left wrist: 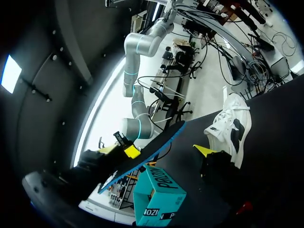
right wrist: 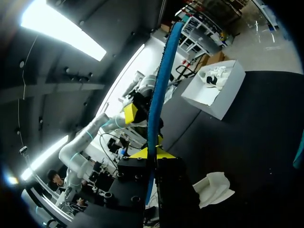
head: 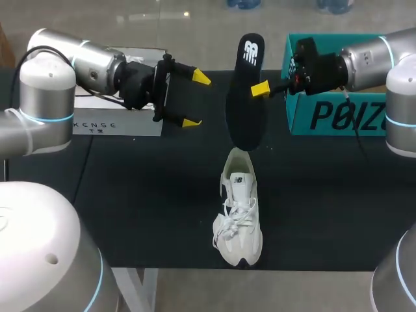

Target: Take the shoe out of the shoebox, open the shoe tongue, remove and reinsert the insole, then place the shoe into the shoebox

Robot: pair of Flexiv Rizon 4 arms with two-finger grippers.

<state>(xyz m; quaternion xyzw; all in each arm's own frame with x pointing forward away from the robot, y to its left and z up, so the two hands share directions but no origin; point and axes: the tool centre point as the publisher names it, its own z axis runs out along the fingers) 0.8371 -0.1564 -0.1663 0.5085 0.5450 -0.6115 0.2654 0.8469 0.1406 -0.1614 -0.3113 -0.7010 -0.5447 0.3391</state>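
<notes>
Head view with both wrist views. The right hand [head: 252,90] grips the black insole [head: 245,97] and holds it in the air above the dark worktop [head: 149,195]. One yellow finger [head: 260,89] lies on the insole's near face and the other is hidden behind it. In the right wrist view the insole appears edge-on, clamped between the fingers. Its lower end hangs just over the heel of the white shoe [head: 238,221]; contact cannot be judged. The shoe stands upright on the worktop, laces loose, toe at the front edge. The left hand [head: 196,100] is open and empty, level with the insole and just beside it. A teal box [head: 338,114] stands behind the right arm, and a white box [head: 117,122] behind the left.
</notes>
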